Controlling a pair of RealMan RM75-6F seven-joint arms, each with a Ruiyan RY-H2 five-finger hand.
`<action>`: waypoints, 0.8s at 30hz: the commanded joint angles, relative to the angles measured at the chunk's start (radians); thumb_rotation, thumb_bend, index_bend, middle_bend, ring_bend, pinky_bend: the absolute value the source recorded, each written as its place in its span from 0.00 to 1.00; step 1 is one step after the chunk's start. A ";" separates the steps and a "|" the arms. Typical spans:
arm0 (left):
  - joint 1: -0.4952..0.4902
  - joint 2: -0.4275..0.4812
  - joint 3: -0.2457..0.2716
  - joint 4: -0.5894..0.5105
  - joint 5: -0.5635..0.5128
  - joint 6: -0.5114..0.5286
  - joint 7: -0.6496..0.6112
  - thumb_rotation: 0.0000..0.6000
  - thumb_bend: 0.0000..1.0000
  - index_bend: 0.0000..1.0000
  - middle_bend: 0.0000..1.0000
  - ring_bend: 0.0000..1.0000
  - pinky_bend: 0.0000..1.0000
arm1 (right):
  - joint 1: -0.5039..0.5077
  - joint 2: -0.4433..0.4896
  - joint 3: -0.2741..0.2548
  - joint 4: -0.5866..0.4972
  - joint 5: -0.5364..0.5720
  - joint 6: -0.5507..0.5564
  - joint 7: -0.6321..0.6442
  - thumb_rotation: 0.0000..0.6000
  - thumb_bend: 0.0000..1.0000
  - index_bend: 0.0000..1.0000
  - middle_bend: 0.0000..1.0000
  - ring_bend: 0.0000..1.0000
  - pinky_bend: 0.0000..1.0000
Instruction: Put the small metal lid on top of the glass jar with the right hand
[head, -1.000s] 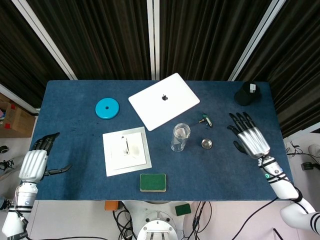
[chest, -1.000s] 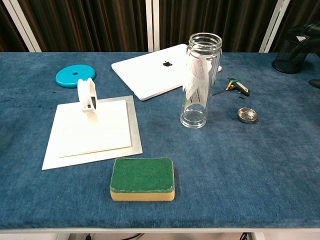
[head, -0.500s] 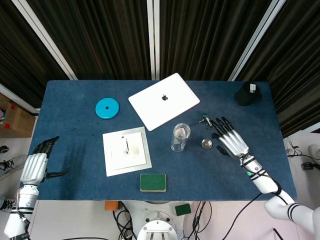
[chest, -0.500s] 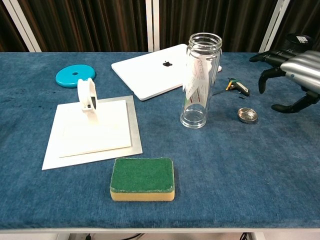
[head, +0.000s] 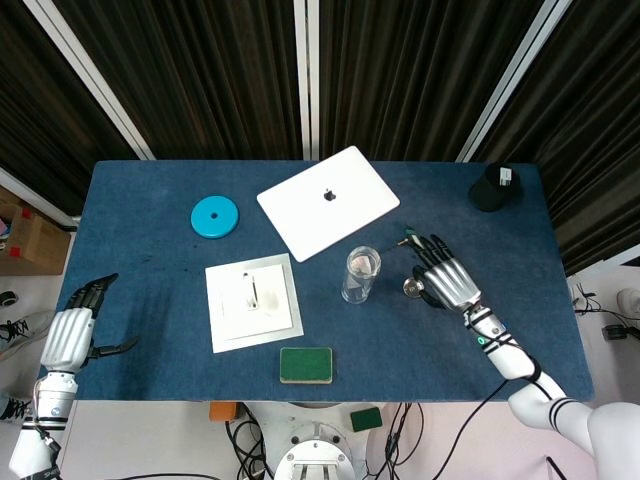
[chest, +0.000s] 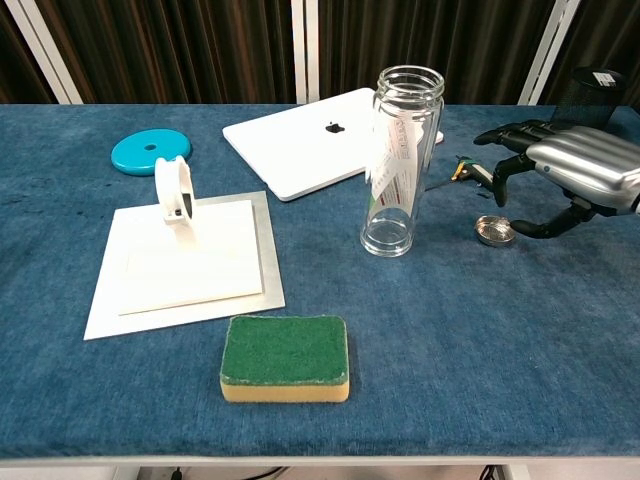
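Observation:
The clear glass jar stands upright and open-topped near the table's middle. The small metal lid lies flat on the blue cloth to its right. My right hand hovers just above and right of the lid with its fingers spread and curved, holding nothing; in the head view it partly covers the lid. My left hand is held open above the table's left front edge, far from both, and shows in the head view only.
A white laptop lies behind the jar. A small green-tipped tool sits just beyond the lid. A black cup stands at the back right. A white board with a tape holder, a green sponge and a blue disc lie to the left.
My right hand has swept left from the table's right edge to a spot over the lid. The lid, the jar and the left hand have stayed put.

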 joint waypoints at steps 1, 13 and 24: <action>0.001 -0.001 -0.001 0.003 0.005 0.000 -0.004 0.89 0.07 0.09 0.11 0.09 0.14 | 0.003 -0.005 -0.002 0.006 0.002 -0.001 0.005 1.00 0.32 0.52 0.05 0.00 0.00; 0.002 0.000 -0.007 0.003 0.031 0.008 -0.028 0.90 0.07 0.09 0.11 0.09 0.14 | 0.019 -0.021 -0.009 0.022 0.013 -0.021 0.009 1.00 0.34 0.54 0.05 0.00 0.00; 0.002 -0.006 -0.008 0.010 0.028 -0.008 -0.037 0.90 0.07 0.09 0.11 0.09 0.13 | 0.027 -0.030 -0.016 0.036 0.020 -0.034 0.025 1.00 0.36 0.54 0.05 0.00 0.00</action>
